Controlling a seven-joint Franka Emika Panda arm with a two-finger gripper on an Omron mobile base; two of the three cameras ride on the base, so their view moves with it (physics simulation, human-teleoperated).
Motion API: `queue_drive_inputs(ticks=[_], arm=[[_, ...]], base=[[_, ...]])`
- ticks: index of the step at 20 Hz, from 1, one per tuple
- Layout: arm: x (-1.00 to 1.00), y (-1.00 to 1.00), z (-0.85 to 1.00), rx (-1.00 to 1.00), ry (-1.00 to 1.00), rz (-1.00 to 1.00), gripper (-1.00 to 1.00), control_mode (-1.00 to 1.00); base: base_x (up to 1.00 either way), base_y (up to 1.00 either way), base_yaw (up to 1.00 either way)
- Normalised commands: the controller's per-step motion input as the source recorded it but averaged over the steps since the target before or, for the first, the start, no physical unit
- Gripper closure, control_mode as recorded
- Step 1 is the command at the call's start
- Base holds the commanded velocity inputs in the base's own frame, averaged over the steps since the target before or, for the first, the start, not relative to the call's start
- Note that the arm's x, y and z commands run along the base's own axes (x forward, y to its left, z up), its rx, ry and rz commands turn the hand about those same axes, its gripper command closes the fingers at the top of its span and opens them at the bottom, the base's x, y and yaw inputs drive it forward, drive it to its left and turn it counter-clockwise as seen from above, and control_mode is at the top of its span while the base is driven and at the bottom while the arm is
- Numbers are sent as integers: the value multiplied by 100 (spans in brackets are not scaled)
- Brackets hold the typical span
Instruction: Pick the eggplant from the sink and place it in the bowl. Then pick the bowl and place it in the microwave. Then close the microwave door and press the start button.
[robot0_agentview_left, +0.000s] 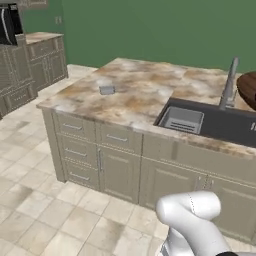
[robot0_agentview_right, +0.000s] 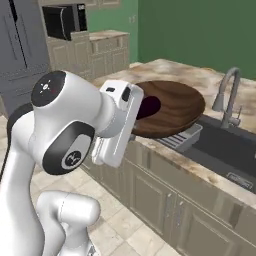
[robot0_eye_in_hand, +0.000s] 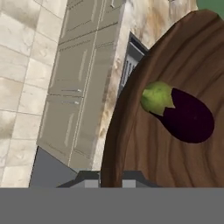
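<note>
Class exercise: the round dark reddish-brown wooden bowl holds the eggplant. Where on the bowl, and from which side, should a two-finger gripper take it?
Grip the thin rim of the round dark reddish-brown wooden bowl, coming from the near outer edge, one finger inside, one outside. The bowl is too wide to span, and the dark purple eggplant lies inside, away from that edge. The gripper already holds there.

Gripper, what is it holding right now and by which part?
The round reddish-brown wooden bowl, gripped at its rim, with the dark purple eggplant inside.
</note>
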Motion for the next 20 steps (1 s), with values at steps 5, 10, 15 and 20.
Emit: queue_drive_inputs(ticks=[5, 10, 15, 20], arm=[[0, 0, 0, 0, 0, 0, 100, 100], [0, 0, 0, 0, 0, 0, 100, 100], [0, 0, 0, 0, 0, 0, 100, 100], [0, 0, 0, 0, 0, 0, 100, 100]], base=[[-2, 17, 67], [41, 6, 66], [96, 0, 57], [100, 0, 43]])
